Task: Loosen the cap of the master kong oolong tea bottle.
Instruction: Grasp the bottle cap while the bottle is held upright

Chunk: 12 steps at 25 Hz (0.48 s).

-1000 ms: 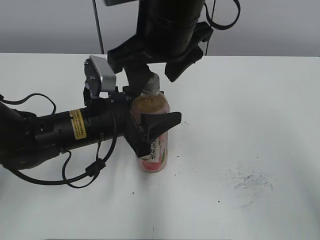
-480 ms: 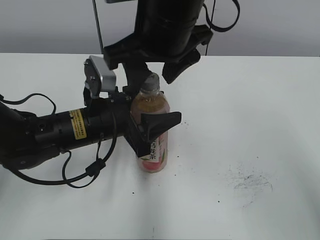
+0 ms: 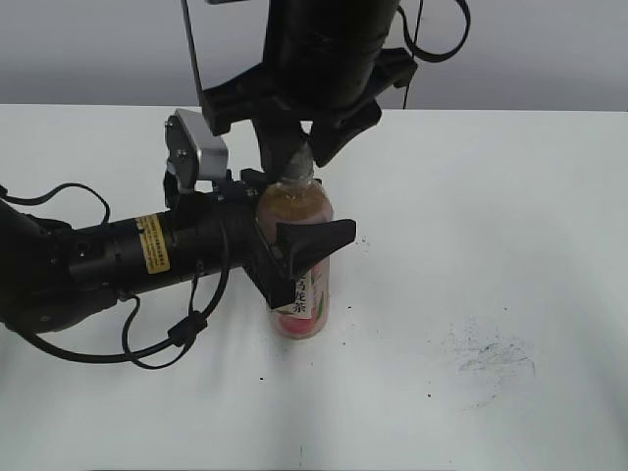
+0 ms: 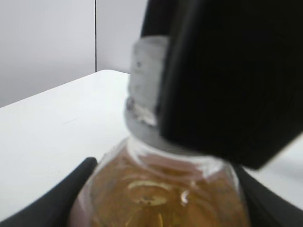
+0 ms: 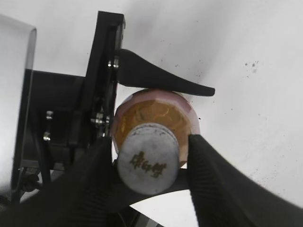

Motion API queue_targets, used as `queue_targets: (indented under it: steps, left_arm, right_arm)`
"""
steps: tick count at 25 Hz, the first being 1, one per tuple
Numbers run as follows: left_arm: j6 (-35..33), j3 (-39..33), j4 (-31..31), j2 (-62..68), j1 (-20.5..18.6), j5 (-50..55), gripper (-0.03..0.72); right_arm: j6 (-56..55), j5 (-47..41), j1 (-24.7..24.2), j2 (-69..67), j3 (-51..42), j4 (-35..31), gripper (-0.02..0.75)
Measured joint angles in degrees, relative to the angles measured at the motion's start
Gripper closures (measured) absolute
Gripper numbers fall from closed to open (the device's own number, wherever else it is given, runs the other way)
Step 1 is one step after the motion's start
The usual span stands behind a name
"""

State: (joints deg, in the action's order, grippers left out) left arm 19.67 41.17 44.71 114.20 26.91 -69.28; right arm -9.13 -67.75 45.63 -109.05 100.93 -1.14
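The place looks like a robot laboratory. A plain white tabletop (image 3: pixel 510 196) with some dark scuff marks (image 3: pixel 486 358) stands before a bare grey wall (image 3: pixel 88 49), and black robot arms (image 3: pixel 108 260) with loose cables (image 3: pixel 157 343) work on it.

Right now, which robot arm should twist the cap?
The right one, probably. Its gripper comes down from above with a finger on each side of the cap. The left gripper is busy clamping the bottle around its middle, keeping it upright on the table.
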Motion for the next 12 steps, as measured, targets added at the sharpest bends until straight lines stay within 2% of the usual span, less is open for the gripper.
queue_targets:
  steps: [3,4,9,12]
  left_arm:
    - [0.00,0.00,-0.05,0.00,0.00,0.05,0.241]
    - [0.00,0.00,-0.05,0.00,0.00,0.05,0.241]
    - [0.00,0.00,-0.06,0.00,0.00,0.05,0.241]
    - [0.00,0.00,-0.06,0.00,0.00,0.05,0.241]
  right_arm:
    - [0.07,-0.14,0.00,0.00,0.00,-0.05,0.453]
    - [0.50,-0.20,0.00,0.00,0.00,-0.05,0.462]
    - [3.96,-0.26,0.00,0.00,0.00,-0.11,0.462]
    - [11.14,-0.30,0.00,0.00,0.00,-0.11,0.462]
